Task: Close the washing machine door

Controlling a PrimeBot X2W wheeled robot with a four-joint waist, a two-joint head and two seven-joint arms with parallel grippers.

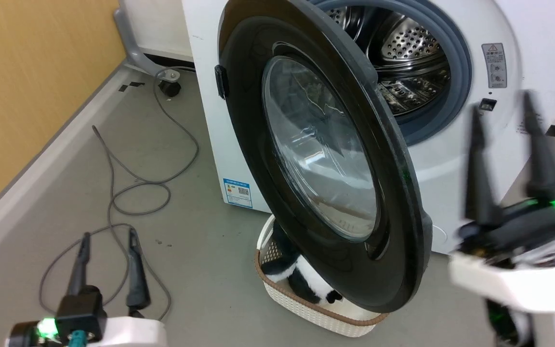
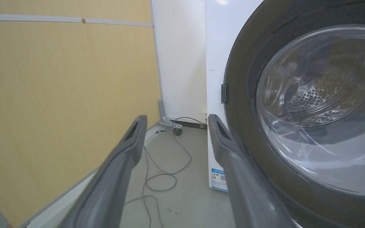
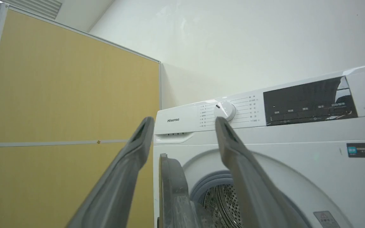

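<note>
My right claw (image 1: 501, 108) hung spread and empty just beyond the free edge of the washing machine door (image 1: 316, 159), which stood swung wide from the washing machine (image 1: 451, 193) (over a basket (image 1: 306, 308)), placed, I judged, to push it shut, while my left claw (image 1: 109, 234) sat low, likewise spread.

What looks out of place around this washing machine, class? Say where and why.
A cream basket holding something black-and-white sits under the open washing machine door; a grey cable sprawls over the floor beside the washing machine. Both clutter the workspace.

Grey floor (image 1: 210, 274) under washing machine (image 1: 451, 188), cream basket (image 1: 306, 309), loose grey cable (image 1: 111, 178).
</note>
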